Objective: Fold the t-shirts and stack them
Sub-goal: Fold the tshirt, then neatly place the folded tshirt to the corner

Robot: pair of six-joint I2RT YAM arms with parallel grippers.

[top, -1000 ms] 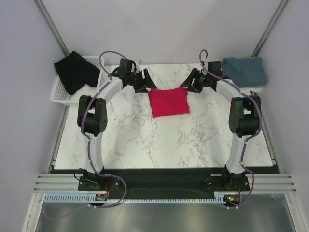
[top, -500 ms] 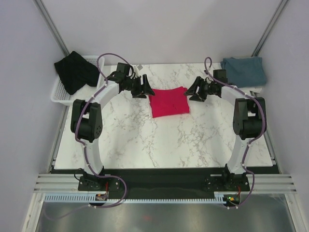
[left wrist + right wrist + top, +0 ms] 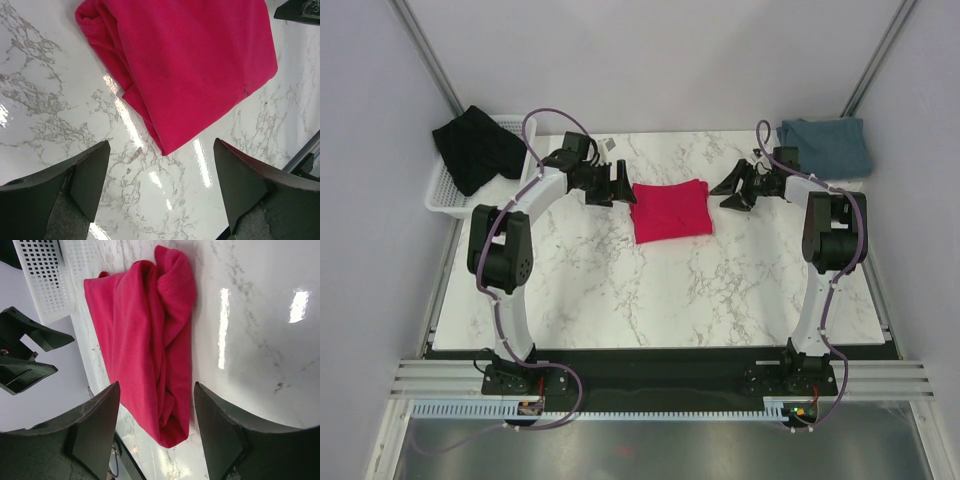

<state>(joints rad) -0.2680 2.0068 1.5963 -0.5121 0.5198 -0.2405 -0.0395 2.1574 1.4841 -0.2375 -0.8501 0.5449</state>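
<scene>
Top view: the red shirt [image 3: 670, 210] lies folded in a rough rectangle mid-table, between the left gripper [image 3: 620, 183] and the right gripper [image 3: 732, 187]. The black shirt [image 3: 478, 147] drapes over the basket [image 3: 445, 192], and the blue-grey shirt [image 3: 825, 145] sits far right.
Left wrist: jaws wide apart, empty; layered folds along the shirt's edge.
Right wrist: jaws apart, empty; the shirt's near end is bunched.

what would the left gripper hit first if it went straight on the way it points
Most likely the red shirt: the left gripper points at its near edge, jaws open. It may pass just above; height is unclear.
</scene>
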